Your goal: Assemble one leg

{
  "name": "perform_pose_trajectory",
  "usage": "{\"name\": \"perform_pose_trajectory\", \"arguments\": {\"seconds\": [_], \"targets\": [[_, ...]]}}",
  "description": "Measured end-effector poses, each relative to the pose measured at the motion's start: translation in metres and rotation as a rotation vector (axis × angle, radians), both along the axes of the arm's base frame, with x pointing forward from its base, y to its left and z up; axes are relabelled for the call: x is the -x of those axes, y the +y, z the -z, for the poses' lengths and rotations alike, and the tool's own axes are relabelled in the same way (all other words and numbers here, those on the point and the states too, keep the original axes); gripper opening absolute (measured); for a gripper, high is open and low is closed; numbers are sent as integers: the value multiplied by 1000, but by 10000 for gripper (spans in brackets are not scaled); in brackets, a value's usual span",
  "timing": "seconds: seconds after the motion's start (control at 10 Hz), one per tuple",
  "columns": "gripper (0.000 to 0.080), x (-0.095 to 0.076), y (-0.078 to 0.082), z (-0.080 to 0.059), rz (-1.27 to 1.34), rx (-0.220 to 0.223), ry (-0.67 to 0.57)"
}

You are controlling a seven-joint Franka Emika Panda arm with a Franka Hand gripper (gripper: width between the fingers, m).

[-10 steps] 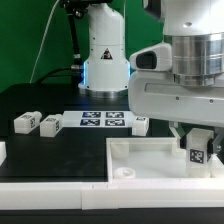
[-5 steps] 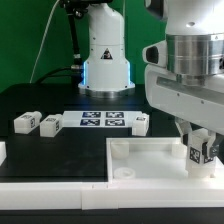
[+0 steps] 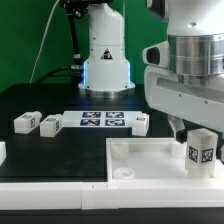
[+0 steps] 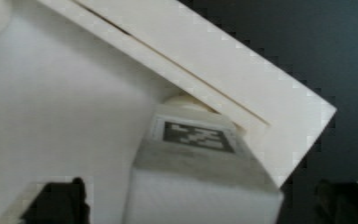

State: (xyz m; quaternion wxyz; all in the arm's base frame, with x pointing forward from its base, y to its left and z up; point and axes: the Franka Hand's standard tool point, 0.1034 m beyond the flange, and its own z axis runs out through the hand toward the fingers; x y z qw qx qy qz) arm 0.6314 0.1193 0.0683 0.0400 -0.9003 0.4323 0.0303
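Observation:
One leg [image 3: 201, 150], a small white block with a marker tag on its face, stands upright on the large white panel [image 3: 150, 158] at the exterior view's right. My gripper [image 3: 197, 129] hangs just above it, fingers spread to either side of its top and not touching it. In the wrist view the leg [image 4: 202, 160] lies between the two dark fingertips with a gap on each side, so the gripper [image 4: 208, 205] is open. Three more legs [image 3: 26, 122] [image 3: 49, 124] [image 3: 141, 124] lie on the black table.
The marker board [image 3: 103, 120] lies flat between the loose legs. The panel has a raised rim and a round corner hole [image 3: 123, 172]. The robot's base [image 3: 104, 55] stands at the back. A white part edge [image 3: 2, 152] shows at the left.
The gripper has opened. Its fingers have come off the leg, which now stands free on the panel.

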Motion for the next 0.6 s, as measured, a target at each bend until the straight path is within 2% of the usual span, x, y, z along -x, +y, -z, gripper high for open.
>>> {"name": "perform_pose_trajectory", "arguments": {"seconds": [0.1,0.2,0.3,0.6], "targets": [[648,0,2,-1,-149,-4,-16],[648,0,4,-2,-261,8,-26],[649,-2,7,-5,-458,47,-40],[649,-5,6,-7,-852,66,-67]]}}
